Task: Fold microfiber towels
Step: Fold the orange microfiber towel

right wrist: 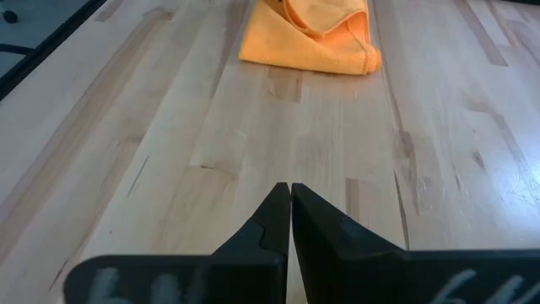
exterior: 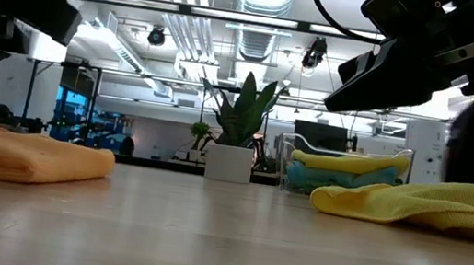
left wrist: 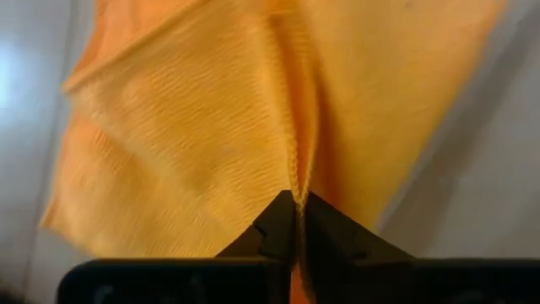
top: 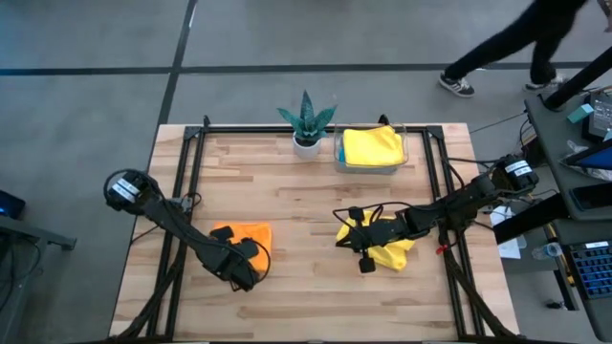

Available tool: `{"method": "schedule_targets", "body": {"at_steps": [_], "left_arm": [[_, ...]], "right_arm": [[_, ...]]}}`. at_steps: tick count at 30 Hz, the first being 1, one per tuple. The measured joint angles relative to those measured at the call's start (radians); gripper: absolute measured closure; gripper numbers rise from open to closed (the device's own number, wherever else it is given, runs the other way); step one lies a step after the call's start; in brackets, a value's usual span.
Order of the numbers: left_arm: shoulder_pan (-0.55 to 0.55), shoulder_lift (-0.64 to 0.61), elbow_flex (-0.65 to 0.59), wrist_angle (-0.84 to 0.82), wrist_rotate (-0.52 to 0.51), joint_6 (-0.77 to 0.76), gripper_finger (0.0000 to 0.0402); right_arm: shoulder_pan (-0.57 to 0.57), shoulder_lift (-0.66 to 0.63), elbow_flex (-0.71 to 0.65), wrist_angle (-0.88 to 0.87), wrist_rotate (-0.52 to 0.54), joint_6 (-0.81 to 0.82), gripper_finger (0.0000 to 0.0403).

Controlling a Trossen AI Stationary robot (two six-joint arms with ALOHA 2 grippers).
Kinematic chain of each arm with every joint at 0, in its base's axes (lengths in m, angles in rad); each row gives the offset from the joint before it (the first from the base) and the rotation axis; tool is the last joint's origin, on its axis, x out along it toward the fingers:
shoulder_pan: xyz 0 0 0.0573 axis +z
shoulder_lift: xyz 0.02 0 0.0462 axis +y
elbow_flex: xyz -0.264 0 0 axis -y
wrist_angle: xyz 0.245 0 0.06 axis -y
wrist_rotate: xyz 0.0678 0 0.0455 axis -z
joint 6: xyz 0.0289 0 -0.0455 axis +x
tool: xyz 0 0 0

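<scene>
A pale wooden table (top: 306, 201) made of joined planks is seen from above, framed by black rails and standing on a grey floor. At table height, an open room with ceiling lights and ducts is seen behind it, and a person in dark clothing is glimpsed at the right edge.

At the near left of the table, the left gripper (top: 251, 254) is set on the near left part of the orange towel (top: 243, 234), which lies flat and folded. In the left wrist view the fingers (left wrist: 283, 221) are pressed together on a raised ridge of the orange cloth, so a pinch of fabric is clamped between them.

To the right of it, the right gripper (top: 350, 229) is held over the table with its fingers (right wrist: 278, 221) closed against each other and nothing between them. A crumpled yellow towel (top: 387, 250) lies directly under and behind this gripper, below the wrist; whether it is touched cannot be told. In the right wrist view the orange towel is seen ahead across bare wood, well apart from the closed tips.

Beyond both grippers, at the far edge, a small potted plant (top: 307, 122) in a white pot is placed, and just beside it a clear tray (top: 400, 164) is set, in which a folded yellow towel (top: 371, 145) is stacked on a blue towel (exterior: 333, 178).
</scene>
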Motion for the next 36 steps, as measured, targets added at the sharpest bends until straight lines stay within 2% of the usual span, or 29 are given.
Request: {"method": "schedule_targets", "body": {"at_steps": [14, 20, 25, 30, 36], "left_arm": [[-0.006, -0.075, -0.008, -0.214, 0.025, -0.318, 0.0398], [-0.009, -0.073, -0.008, -0.241, 0.027, -0.347, 0.0393], [-0.009, -0.073, -0.010, -0.291, 0.030, -0.438, 0.0345], [-0.009, -0.072, -0.010, -0.381, 0.112, -0.554, 0.0279], [-0.008, -0.072, -0.010, -0.390, 0.141, -0.554, 0.0216]], "right_arm": [[0.000, 0.000, -0.009, 0.000, 0.000, 0.046, 0.0394], [0.000, 0.000, -0.018, 0.000, 0.000, 0.069, 0.0394], [0.000, 0.000, -0.021, 0.004, 0.000, 0.071, 0.0394], [0.000, 0.000, -0.021, 0.004, 0.000, 0.071, 0.0394], [0.000, 0.000, -0.021, 0.004, 0.000, 0.069, 0.0394]]}}
